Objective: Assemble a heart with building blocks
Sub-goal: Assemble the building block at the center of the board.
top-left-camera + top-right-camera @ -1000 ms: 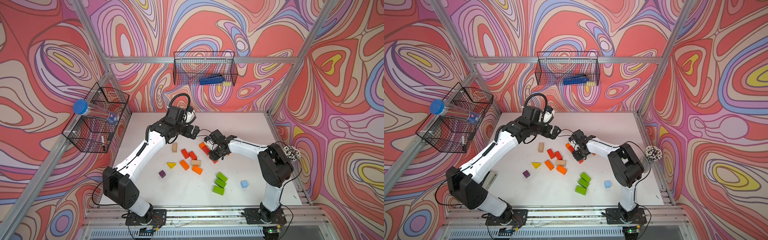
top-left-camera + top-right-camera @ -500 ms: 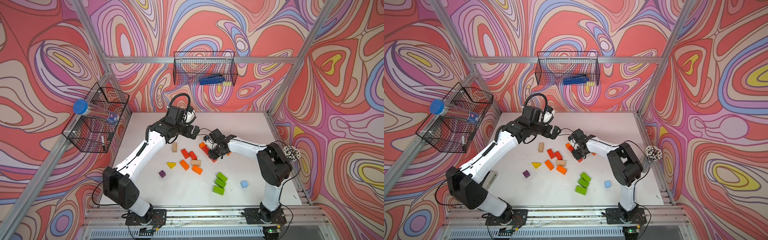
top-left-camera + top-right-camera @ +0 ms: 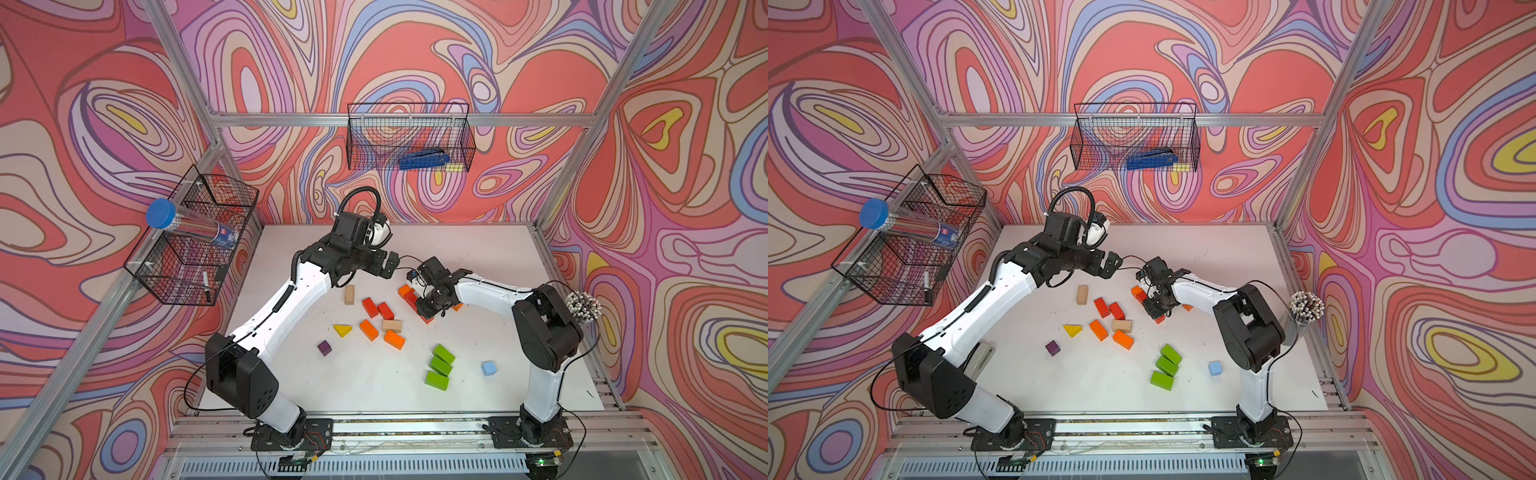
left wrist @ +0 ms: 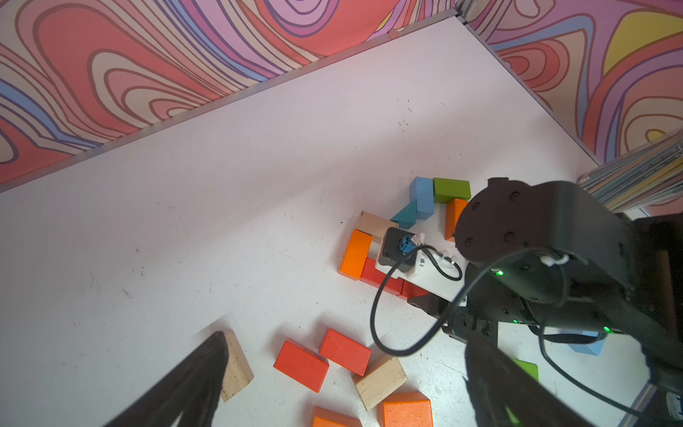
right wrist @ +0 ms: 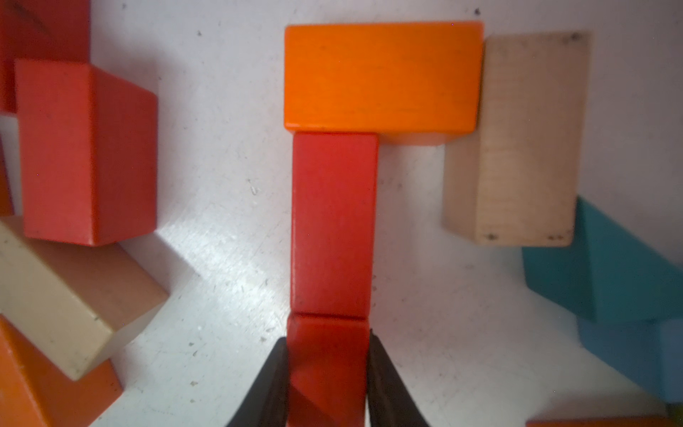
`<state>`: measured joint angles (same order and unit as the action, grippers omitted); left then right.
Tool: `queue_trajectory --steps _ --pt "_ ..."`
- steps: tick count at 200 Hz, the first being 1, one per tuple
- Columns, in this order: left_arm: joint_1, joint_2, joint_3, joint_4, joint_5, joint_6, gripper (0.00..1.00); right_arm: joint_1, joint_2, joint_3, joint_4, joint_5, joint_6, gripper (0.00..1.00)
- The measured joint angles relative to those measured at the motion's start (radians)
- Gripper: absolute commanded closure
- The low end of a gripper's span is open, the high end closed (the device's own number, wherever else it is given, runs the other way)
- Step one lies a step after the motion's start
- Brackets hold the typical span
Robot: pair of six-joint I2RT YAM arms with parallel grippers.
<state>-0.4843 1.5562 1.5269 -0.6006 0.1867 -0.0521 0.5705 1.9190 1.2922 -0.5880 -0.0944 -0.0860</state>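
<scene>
Left end effector (image 3: 390,266) hangs wide open and empty above the bench (image 3: 478,257), loose blocks (image 4: 301,364) beneath it. Right end effector (image 5: 328,344) grips a red brick (image 5: 329,369) butted against a second red brick (image 5: 332,222) just ahead, with an orange brick (image 5: 380,74) beyond.

Building blocks (image 3: 369,329) lie flat: orange brick (image 5: 382,75), two red bricks (image 5: 332,222) and wood brick (image 5: 517,148) touching in a chain, others loose
</scene>
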Motion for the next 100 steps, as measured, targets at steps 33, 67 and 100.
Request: queue_trajectory --steps 33,67,100 --pt "0.000 0.000 0.000 0.000 0.007 0.000 0.00 -0.001 0.003 0.000 0.002 -0.004 0.004 0.37" --pt "0.000 0.000 0.000 0.000 0.027 -0.001 0.00 -0.002 -0.016 -0.035 0.027 -0.019 0.043 0.26" --pt "0.000 0.000 0.000 -0.001 0.044 -0.003 0.00 -0.002 -0.151 -0.170 0.042 -0.012 0.155 0.26"
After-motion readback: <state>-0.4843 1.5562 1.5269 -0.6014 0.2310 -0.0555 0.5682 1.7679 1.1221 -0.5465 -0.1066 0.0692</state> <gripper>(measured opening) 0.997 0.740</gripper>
